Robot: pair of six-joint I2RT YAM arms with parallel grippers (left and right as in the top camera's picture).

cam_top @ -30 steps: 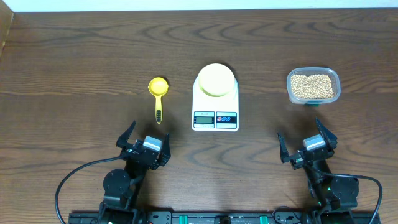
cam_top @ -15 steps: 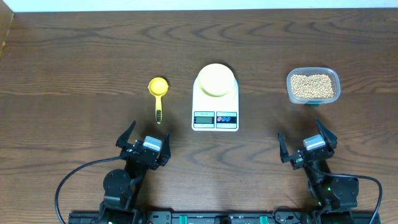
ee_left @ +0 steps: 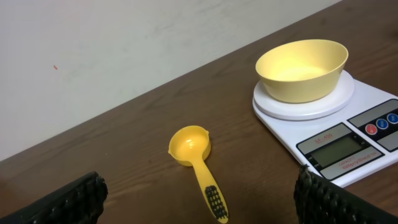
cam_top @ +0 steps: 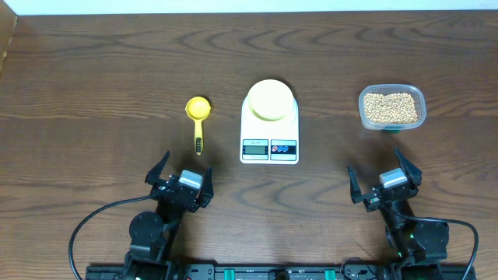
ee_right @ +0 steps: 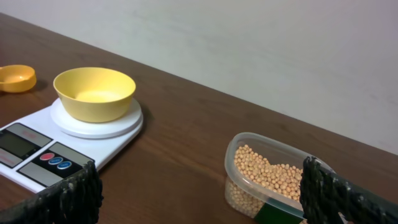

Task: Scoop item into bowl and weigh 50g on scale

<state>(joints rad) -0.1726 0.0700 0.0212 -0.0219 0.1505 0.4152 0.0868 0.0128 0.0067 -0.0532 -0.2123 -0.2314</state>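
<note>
A pale yellow bowl stands empty on the round platform of the white scale at the table's middle. Tan beans fill a clear plastic tub at the right. A bright yellow scoop lies left of the scale, its handle pointing toward me. My left gripper sits open near the front edge, just short of the scoop's handle. In front of the tub, my right gripper is also open, nothing between its fingers.
The dark wooden table stretches back to a pale wall. Black cables loop from the grippers out beside the arms.
</note>
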